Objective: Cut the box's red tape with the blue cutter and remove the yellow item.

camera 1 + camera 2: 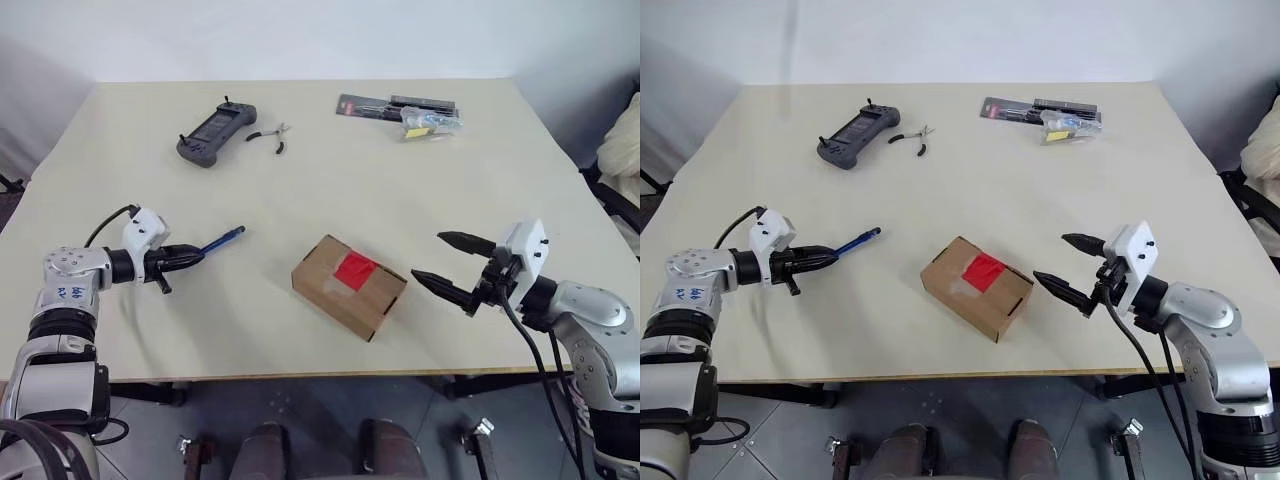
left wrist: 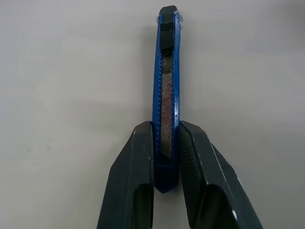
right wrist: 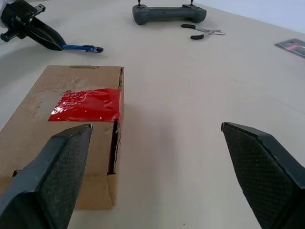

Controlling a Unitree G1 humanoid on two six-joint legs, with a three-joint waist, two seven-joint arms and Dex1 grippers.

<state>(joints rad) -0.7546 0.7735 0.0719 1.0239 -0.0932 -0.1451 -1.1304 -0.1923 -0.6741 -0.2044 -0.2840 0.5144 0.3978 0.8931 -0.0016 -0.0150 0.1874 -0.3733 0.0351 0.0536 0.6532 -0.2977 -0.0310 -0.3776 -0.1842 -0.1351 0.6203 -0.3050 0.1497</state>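
Nearest, the right gripper hovers beside the box, jaws wide apart and holding nothing; the box sits closed on the worktop, the red tape uncut across its flaps, so I see nothing of the yellow item; over on the left, the left gripper has its jaws clamped on the blade end of the blue cutter; that hold looks far forward, so the cutter could pivot or slip once pressed on tape; farther off lie pliers, a controller and packets.
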